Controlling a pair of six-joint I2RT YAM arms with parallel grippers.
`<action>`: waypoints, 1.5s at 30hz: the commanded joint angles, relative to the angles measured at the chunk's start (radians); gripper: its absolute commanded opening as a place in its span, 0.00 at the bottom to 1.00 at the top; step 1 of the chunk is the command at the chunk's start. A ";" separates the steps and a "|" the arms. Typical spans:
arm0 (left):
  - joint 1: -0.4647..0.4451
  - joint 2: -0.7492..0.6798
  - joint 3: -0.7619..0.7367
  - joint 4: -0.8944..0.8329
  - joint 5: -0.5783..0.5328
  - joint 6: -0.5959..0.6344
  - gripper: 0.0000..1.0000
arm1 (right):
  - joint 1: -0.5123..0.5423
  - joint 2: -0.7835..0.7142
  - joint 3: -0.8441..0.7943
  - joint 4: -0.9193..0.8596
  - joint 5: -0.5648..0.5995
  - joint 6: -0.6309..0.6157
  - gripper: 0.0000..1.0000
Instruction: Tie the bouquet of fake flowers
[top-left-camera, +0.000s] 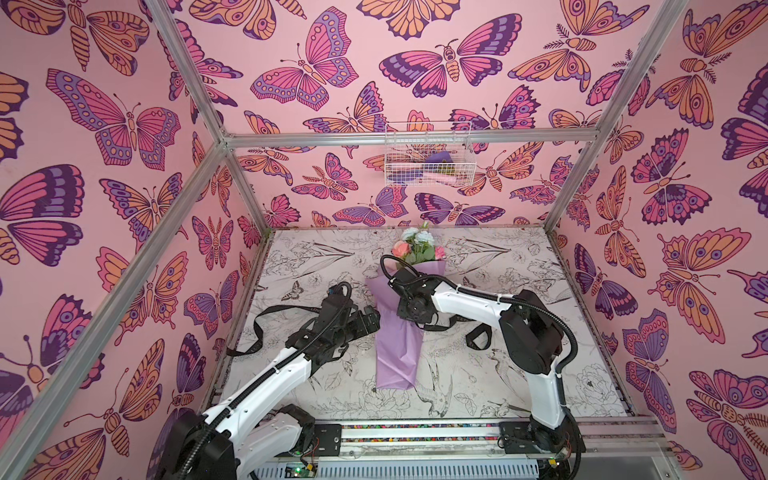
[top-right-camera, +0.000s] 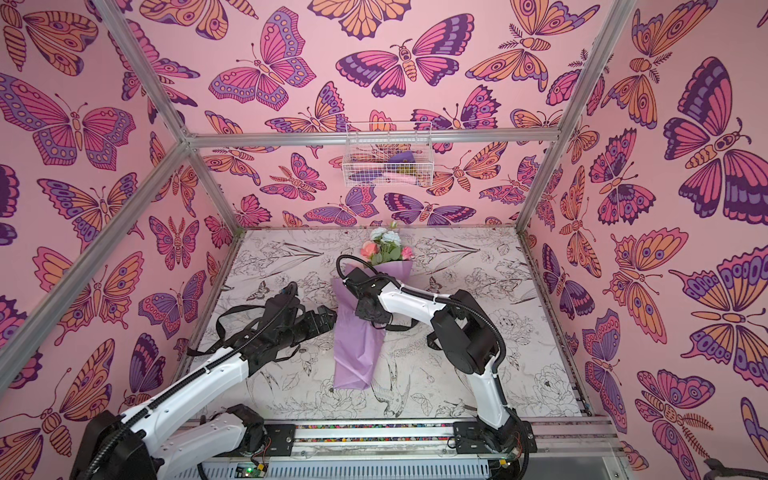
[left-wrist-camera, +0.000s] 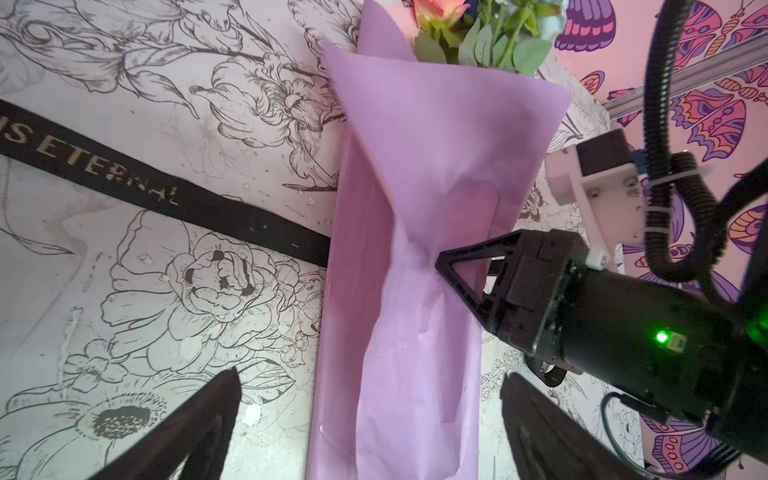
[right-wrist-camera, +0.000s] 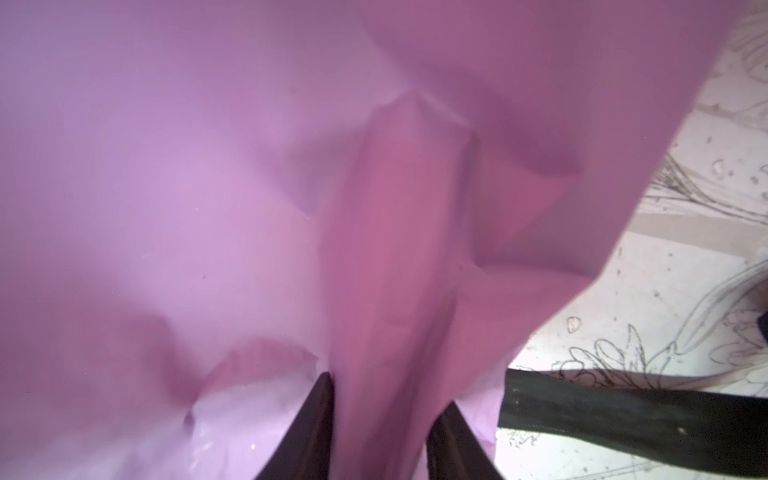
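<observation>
The bouquet of fake flowers (top-left-camera: 395, 349) (top-right-camera: 357, 357) lies mid-table in lilac wrapping paper, its coral and pale blooms (top-left-camera: 417, 245) pointing to the back wall. A black ribbon (top-left-camera: 282, 309) (left-wrist-camera: 166, 195) with pale lettering runs under the wrap and comes out on the right (right-wrist-camera: 623, 419). My right gripper (top-left-camera: 409, 318) (right-wrist-camera: 382, 386) points down onto the wrap's narrow middle. Its jaws are partly apart, with a raised fold of paper (right-wrist-camera: 395, 249) between them. My left gripper (top-left-camera: 376, 318) (left-wrist-camera: 372, 374) hangs wide open just left of the wrap, and its fingers straddle the wrap's lower part in the left wrist view.
A white wire basket (top-left-camera: 428, 166) with a few items hangs on the back wall. The ribbon's left end loops towards the left wall (top-left-camera: 249, 345). Its right end curls on the table (top-left-camera: 478, 336) beside the right arm. A metal rail (top-left-camera: 415, 432) borders the table's front.
</observation>
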 joint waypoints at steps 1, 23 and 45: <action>0.008 0.019 -0.013 0.034 0.024 0.014 0.99 | 0.002 -0.001 -0.004 -0.003 0.016 0.024 0.45; 0.011 0.382 0.060 0.131 0.088 0.132 0.76 | 0.002 -0.340 -0.208 -0.053 0.123 -0.025 0.67; -0.043 0.506 -0.011 0.242 0.191 0.002 0.28 | -0.187 -0.518 -0.673 -0.011 0.080 -0.013 0.60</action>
